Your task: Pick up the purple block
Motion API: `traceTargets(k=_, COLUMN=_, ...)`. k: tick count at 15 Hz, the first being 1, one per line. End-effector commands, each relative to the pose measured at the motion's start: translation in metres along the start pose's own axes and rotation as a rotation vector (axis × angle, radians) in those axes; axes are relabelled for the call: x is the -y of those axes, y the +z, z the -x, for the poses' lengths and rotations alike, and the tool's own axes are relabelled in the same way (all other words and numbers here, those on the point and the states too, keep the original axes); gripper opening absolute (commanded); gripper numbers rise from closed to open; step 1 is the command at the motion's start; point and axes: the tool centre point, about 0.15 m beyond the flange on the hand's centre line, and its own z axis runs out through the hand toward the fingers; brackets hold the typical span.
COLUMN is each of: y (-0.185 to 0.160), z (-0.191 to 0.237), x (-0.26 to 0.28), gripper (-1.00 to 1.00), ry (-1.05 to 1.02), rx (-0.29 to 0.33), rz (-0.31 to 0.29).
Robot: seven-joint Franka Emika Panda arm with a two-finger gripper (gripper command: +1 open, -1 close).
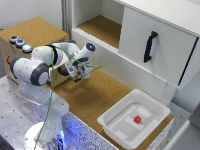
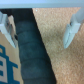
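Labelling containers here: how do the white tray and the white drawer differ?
The white tray lies open-topped on the cork, a small red block inside; the white drawer shows only its upright front, contents hidden. The drawer has a black handle; the tray has none. Both are white.

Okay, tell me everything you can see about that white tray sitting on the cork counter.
The white tray is a shallow, roughly square bin that looks like plastic, with raised walls and low ridges splitting its floor into sections. It sits flat at the near end of the cork counter, toward the exterior view's right, one corner close to the counter's edge. A small red block lies in its middle section; nothing else shows inside. The gripper is well away from it, over the counter.
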Motion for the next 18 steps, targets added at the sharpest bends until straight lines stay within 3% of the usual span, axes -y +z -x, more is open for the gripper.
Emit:
traceTargets(k=1, y=-0.075, z=0.012, x=0.008, gripper=1.00, ry=-0.025, rx=-0.187, rz=0.103)
traceTargets(k=2, y=-0.084, z=0.013, x=0.012, gripper=1.00, ry=-0.042, rx=-0.208, rz=0.131)
traceTargets(k=5, y=-0.092, z=0.012, x=0.024, gripper=1.00, ry=-0.119, rx=-0.267, rz=0.357)
traceTargets(k=6, y=-0.096, z=0.012, x=0.027, gripper=1.00, ry=-0.131, rx=-0.277, rz=0.372)
traceTargets(k=9, y=-0.121, z=0.024, x=0.056, gripper=1.00, ry=-0.215, rx=-0.337, rz=0.363)
traceTargets(k=10, y=-0.126, z=0.031, x=0.070, gripper=1.00, ry=-0.260, rx=-0.331, rz=0.348)
traceTargets(k=13, y=-0.132, z=0.047, x=0.100, gripper=1.00, ry=-0.318, rx=-0.213, rz=0.224)
traceTargets(k=16, y=-0.129, z=0.068, x=0.128, gripper=1.00, ry=-0.400, rx=-0.178, rz=0.210)
traceTargets(k=18, y=-0.110, z=0.078, x=0.146, gripper=1.00, ry=-0.436, rx=-0.116, rz=0.219)
